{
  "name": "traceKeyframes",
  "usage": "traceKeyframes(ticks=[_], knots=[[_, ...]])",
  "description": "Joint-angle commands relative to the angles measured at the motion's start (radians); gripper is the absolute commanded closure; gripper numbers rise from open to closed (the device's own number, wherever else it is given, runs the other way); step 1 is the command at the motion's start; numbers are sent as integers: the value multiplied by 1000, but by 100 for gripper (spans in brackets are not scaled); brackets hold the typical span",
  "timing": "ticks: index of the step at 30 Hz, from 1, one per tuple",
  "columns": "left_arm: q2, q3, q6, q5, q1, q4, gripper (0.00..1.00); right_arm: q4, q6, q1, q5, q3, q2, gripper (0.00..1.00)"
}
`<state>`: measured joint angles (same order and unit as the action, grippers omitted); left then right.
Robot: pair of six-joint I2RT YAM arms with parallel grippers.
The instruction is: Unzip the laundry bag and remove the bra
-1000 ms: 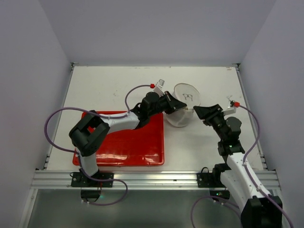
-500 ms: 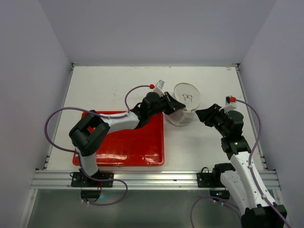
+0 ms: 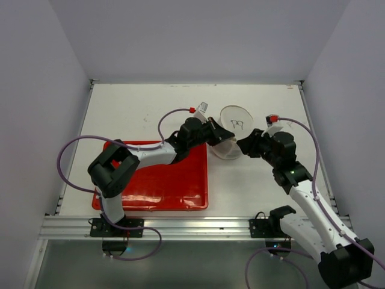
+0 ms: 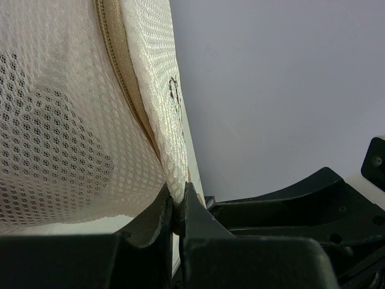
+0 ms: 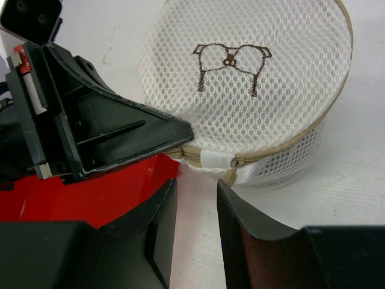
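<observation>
Two grippers are working at the laundry bag (image 3: 233,133), which is being held up over the white table (image 3: 132,114) just past the far right corner of the red tray (image 3: 150,180).

- Left gripper (image 3: 218,138) is sitting at the bag's tray side with its jaws clamped together on the rim. Its wrist view is showing a fold of mesh nipped between the fingertips (image 4: 147,241), with zipper tape running up beside it.
- Right gripper (image 3: 243,146) is hovering well above the table at the opposite side, jaws parted and holding nothing. Its wrist view is showing the tan zipper pull (image 5: 230,176) hanging just beyond the gap, next to a white seam patch, not between the fingers.
- The bag's embroidered round face is pointing upward.
- Contents are not showing clearly through the mesh.
</observation>
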<state>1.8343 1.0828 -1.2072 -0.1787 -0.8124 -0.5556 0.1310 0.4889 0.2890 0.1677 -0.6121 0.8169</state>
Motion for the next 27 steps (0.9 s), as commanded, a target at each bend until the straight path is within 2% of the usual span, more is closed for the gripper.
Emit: traceKeyframes(ticks=[1, 21, 27], knots=[[-4, -9, 35, 5, 7, -58, 100, 16, -52, 32, -85, -54, 27, 65], [-18, -29, 41, 1, 18, -56, 100, 62, -110, 104, -296, -61, 22, 68], [-27, -54, 35, -16, 28, -70, 100, 18, -101, 102, -241, -49, 41, 66]])
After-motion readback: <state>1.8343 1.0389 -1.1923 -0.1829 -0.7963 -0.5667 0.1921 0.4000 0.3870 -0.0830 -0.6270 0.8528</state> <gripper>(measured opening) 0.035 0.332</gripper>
